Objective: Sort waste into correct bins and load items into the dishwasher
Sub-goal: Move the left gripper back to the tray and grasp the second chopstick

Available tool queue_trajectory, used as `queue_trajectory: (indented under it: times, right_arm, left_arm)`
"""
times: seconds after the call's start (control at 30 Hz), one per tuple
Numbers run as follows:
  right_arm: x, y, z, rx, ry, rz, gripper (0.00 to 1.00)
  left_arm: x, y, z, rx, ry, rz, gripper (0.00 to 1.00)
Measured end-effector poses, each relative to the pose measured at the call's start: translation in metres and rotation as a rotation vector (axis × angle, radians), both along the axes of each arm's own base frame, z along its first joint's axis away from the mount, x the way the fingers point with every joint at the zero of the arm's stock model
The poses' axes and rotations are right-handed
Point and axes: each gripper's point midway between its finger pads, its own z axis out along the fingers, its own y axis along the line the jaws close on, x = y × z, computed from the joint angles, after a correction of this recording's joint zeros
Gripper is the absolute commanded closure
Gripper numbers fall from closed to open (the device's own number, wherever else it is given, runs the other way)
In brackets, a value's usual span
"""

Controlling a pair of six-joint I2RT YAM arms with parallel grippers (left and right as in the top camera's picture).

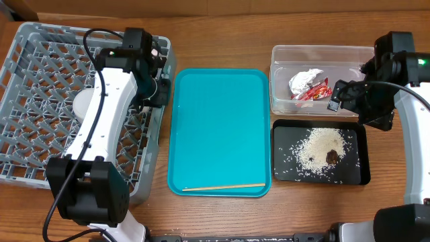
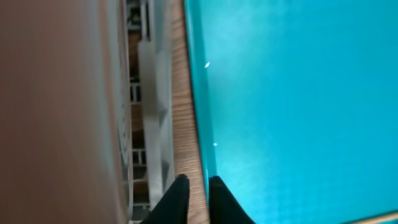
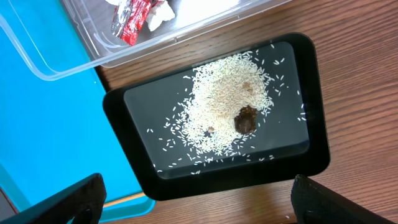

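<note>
The grey dish rack stands at the left, and its wall shows in the left wrist view. A white round dish lies in it, mostly under my left arm. My left gripper hangs at the rack's right wall, fingers nearly together and empty. One wooden chopstick lies on the teal tray's front edge. The clear tub holds the red-and-silver wrapper. The black tray holds rice and a brown scrap. My right gripper is wide open above it.
The teal tray lies between the rack and the two bins, with a narrow strip of wooden table on its left side. A blurred brownish surface fills the left of the left wrist view.
</note>
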Motion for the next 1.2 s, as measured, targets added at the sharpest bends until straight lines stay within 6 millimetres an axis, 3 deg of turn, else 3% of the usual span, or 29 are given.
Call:
queue_trajectory:
  times: [0.07, 0.17, 0.27, 0.43, 0.63, 0.83, 0.93, 1.03, 1.2]
  right_arm:
    - [0.0, 0.0, 0.0, 0.0, 0.0, 0.001, 0.03]
    - [0.0, 0.0, 0.0, 0.0, 0.0, 0.0, 0.03]
    - [0.0, 0.0, 0.0, 0.0, 0.0, 0.0, 0.03]
    - [0.0, 0.0, 0.0, 0.0, -0.001, 0.0, 0.03]
    - [0.0, 0.0, 0.0, 0.0, -0.001, 0.0, 0.03]
    - [0.0, 0.0, 0.0, 0.0, 0.0, 0.0, 0.03]
    - [0.0, 0.0, 0.0, 0.0, 0.002, 0.0, 0.03]
    - [-0.001, 0.0, 0.0, 0.0, 0.005, 0.0, 0.03]
    - [-0.001, 0.0, 0.0, 0.0, 0.005, 0.001, 0.03]
  left_arm:
    - [0.001, -0.016, 0.015, -0.019, -0.034, -0.037, 0.56]
    - [-0.003, -0.043, 0.038, -0.037, -0.095, -0.105, 0.55]
    - [-0.023, -0.066, 0.055, -0.042, -0.102, -0.178, 0.55]
    - [-0.051, -0.097, 0.053, -0.036, -0.054, -0.278, 0.41]
    - [-0.083, -0.143, 0.019, -0.026, -0.009, -0.433, 0.32]
    - [-0.144, -0.191, -0.043, 0.002, 0.049, -0.68, 0.29]
    - [-0.168, -0.202, -0.065, 0.013, 0.058, -0.787, 0.28]
    - [-0.174, -0.205, -0.075, 0.014, 0.052, -0.816, 0.35]
    - [-0.182, -0.198, -0.093, 0.025, 0.071, -0.837, 0.38]
